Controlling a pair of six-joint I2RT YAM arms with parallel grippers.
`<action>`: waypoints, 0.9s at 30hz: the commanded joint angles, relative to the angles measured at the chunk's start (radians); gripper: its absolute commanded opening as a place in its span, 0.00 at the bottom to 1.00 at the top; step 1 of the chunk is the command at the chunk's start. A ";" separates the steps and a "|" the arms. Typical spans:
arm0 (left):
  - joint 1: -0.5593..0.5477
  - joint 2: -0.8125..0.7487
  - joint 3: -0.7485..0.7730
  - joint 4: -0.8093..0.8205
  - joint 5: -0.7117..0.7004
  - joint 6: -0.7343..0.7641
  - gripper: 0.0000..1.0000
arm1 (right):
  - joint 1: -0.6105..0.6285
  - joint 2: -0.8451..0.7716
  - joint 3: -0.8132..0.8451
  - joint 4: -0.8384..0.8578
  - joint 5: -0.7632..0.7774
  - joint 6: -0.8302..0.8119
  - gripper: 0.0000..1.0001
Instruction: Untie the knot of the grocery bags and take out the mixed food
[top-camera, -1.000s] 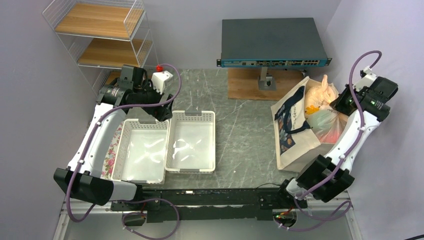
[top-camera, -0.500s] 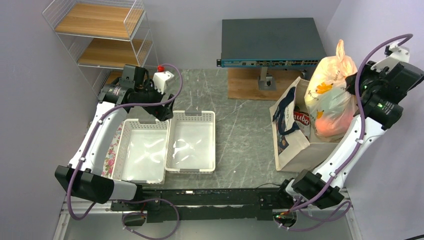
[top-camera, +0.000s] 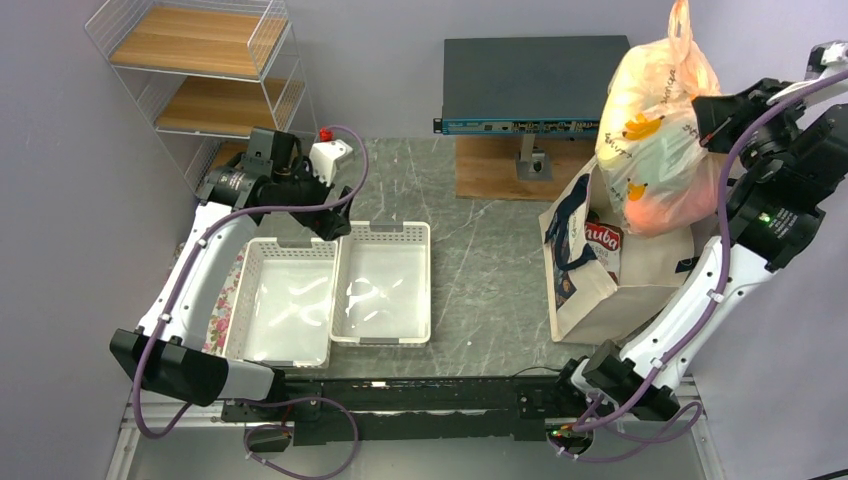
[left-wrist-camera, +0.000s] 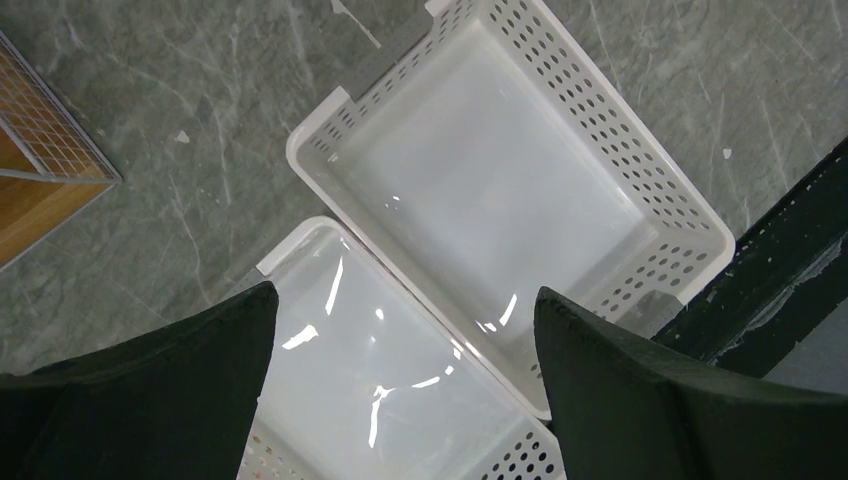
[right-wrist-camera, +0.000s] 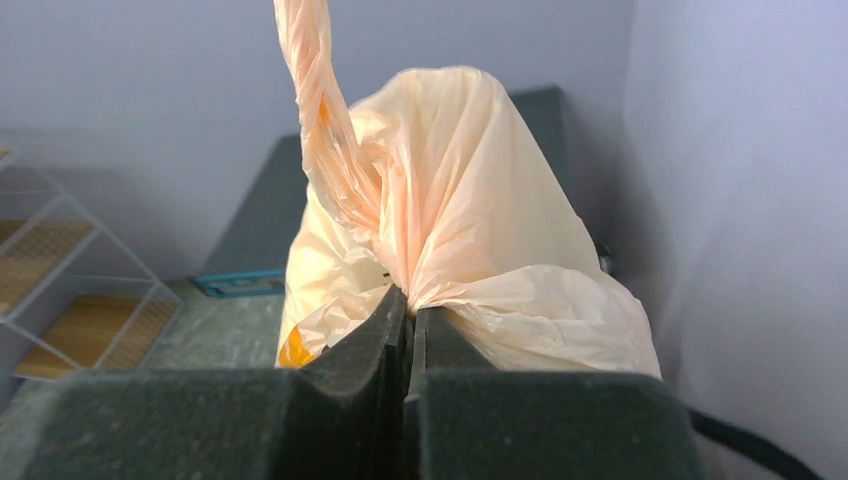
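While your right gripper (right-wrist-camera: 408, 312) is pinching the knot (right-wrist-camera: 400, 265), the plastic bag (top-camera: 655, 140) is hanging upright at 2 o'clock, tail pointing to 12, above the tote (top-camera: 600, 290). The wrist view is showing that pinch, and your left gripper (left-wrist-camera: 402, 300) is gaping wide, holding nothing.

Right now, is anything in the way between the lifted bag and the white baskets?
Nothing visible. The bag hangs from the shut right jaws above the tote, and the table between it and the baskets shows no objects. Only the tote's left wall sits below that path.
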 joint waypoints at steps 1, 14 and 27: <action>-0.003 -0.004 0.038 0.062 0.020 -0.026 0.99 | 0.004 -0.029 0.084 0.355 -0.192 0.207 0.00; 0.112 -0.076 -0.064 0.226 0.246 -0.267 0.99 | 0.576 -0.073 -0.184 0.295 -0.192 0.219 0.00; 0.113 -0.332 -0.364 0.368 0.196 -0.122 0.99 | 0.877 -0.349 -0.853 0.098 0.136 -0.117 0.00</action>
